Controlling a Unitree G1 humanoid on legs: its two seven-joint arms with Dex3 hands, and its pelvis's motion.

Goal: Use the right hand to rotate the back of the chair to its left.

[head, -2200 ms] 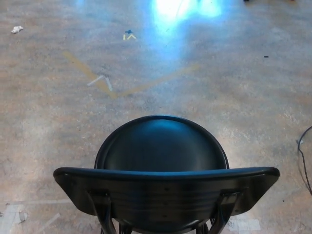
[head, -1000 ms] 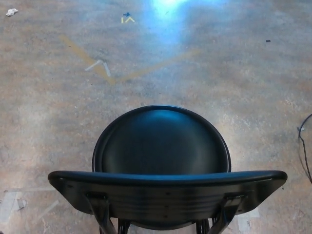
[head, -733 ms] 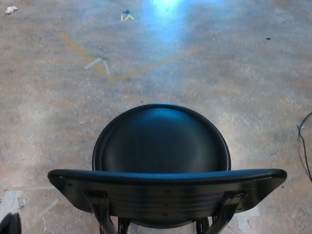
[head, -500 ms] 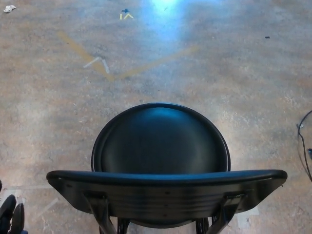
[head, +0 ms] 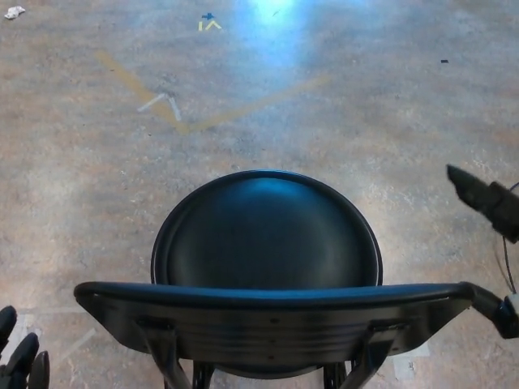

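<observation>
Head view: right hand point(head: 495, 259) at the chair point(head: 268, 267) back's right end.
Fingers spread, one touching the back; left hand point(head: 20, 361) low, grip unclear.

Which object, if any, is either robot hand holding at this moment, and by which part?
Nothing is held. The right hand is at the right end of the chair back, fingers apart; the left hand is low left, empty.

— What is found in the way of the right hand point(head: 491, 243)?
— The end of the chair back point(head: 268, 312) is touched by it. A thin cable point(head: 507, 271) is seen beside it.
— Where is open room left?
— Bare floor point(head: 365, 121) is seen beyond the round seat point(head: 268, 231) and along both sides.
</observation>
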